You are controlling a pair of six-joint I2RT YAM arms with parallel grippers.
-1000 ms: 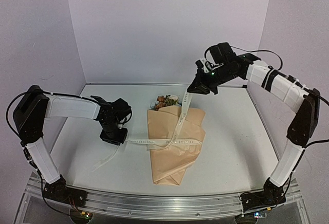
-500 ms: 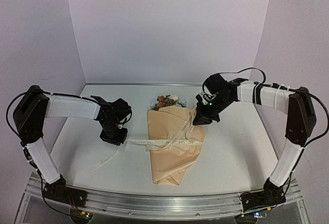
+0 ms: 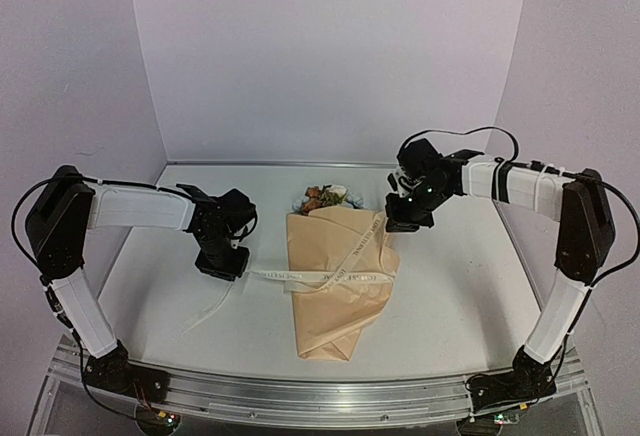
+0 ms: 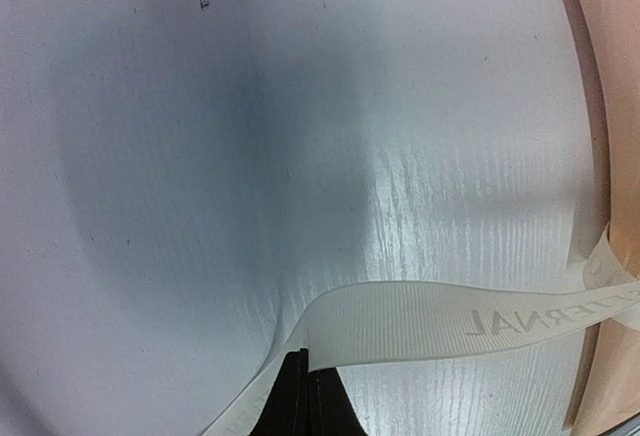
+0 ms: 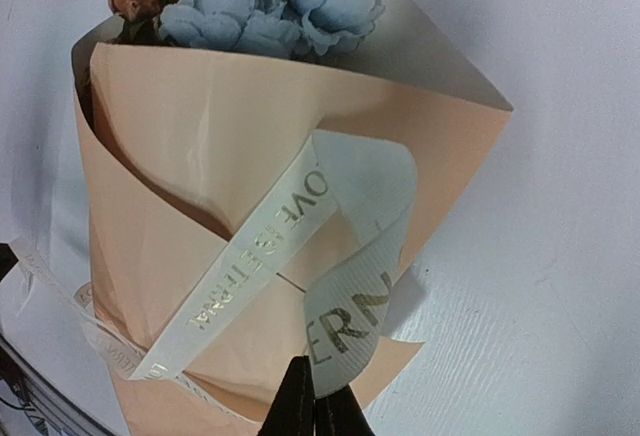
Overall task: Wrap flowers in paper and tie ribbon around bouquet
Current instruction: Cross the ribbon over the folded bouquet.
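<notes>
White table (image 3: 460,286), lilac walls (image 3: 300,56). Bouquet (image 3: 340,308) lies mid-table as a kraft paper (image 3: 315,241) cone, narrow end near, flowers (image 3: 325,197) poking out the far end. Ribbon (image 3: 268,276) crosses it left to right, then doubles back diagonally over the paper to the far right corner.

Change in the last second: right gripper (image 3: 398,224) has dropped from high over the far side down to that corner. The strand it was holding up taut now lies slack on the paper, with a loop by the claw. That claw is fully closed, pinching the ribbon.

Left gripper (image 3: 222,264) hasn't moved. It is closed on the ribbon just left of the bouquet, tail trailing near-left.

My read: one wrap laid, no knot yet.

Print: "LOVE IS ETERNAL" in right wrist view; "TERNAL", mirrored, in left wrist view.
</notes>
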